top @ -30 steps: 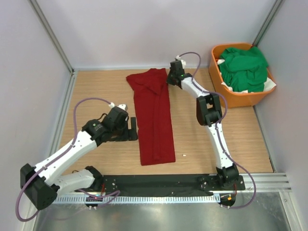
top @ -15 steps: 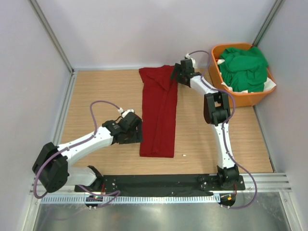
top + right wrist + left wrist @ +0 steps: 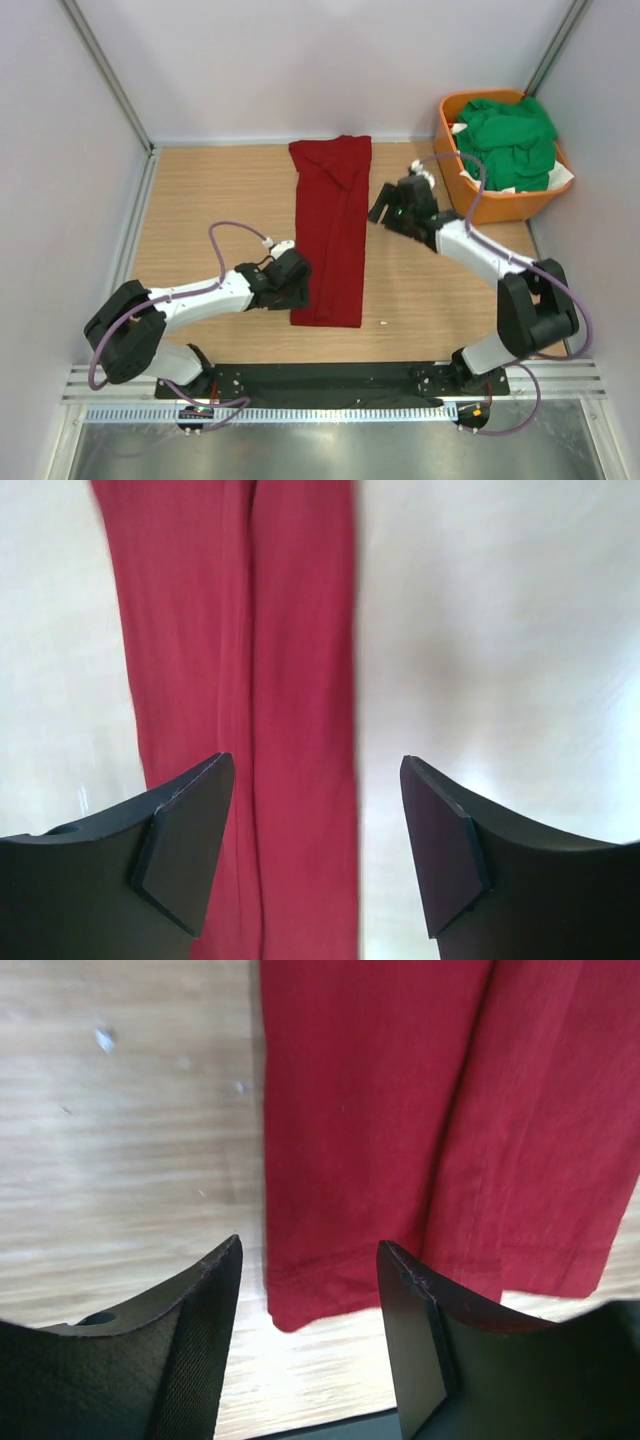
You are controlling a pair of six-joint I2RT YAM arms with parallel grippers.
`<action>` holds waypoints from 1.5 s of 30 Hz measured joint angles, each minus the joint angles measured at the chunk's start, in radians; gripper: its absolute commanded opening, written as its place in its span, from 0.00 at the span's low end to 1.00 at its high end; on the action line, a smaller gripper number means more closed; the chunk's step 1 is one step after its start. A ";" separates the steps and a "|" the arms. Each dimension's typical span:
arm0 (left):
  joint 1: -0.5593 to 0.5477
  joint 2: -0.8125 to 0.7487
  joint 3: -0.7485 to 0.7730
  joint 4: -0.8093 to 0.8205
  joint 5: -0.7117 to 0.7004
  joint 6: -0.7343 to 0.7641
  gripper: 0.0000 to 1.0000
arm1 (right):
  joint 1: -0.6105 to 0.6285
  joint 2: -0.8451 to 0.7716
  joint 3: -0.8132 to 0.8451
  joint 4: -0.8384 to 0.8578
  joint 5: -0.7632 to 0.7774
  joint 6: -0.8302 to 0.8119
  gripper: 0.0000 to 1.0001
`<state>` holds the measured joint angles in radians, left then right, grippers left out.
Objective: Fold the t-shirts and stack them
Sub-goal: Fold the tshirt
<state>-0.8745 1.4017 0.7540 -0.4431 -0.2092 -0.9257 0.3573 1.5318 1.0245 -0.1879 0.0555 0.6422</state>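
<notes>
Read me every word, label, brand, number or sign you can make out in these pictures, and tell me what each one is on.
None: no text can be read in any view.
The dark red t-shirt is plain, with no print or visible tag.
The green t-shirts and the orange basket show no lettering.
Any marking on the robot itself is too small to read.

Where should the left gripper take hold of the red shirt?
Probably the red shirt by its near hem's left corner, coming in low from the left. It lies as a long flat strip, and that corner sits just ahead of the open left gripper.
</notes>
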 measured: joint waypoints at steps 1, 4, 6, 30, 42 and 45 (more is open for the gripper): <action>-0.016 0.001 -0.008 0.003 -0.002 -0.010 0.57 | 0.038 -0.033 -0.056 0.009 0.000 0.018 0.72; -0.064 0.002 -0.027 0.007 -0.019 -0.032 0.57 | 0.175 -0.101 -0.230 0.014 -0.016 0.082 0.70; -0.095 0.002 -0.039 0.009 -0.034 -0.048 0.57 | 0.252 -0.116 -0.319 0.025 -0.027 0.127 0.69; -0.143 -0.027 -0.124 0.111 -0.123 -0.095 0.32 | 0.631 -0.242 -0.497 -0.053 0.149 0.491 0.30; -0.145 -0.067 -0.142 0.109 -0.119 -0.107 0.00 | 0.645 -0.329 -0.496 -0.162 0.226 0.512 0.01; -0.147 -0.154 -0.153 0.085 -0.116 -0.121 0.00 | 0.651 -0.431 -0.505 -0.188 0.234 0.517 0.01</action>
<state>-1.0218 1.2476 0.6006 -0.3576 -0.3248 -1.0462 1.0084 1.1011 0.5190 -0.3759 0.2897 1.1587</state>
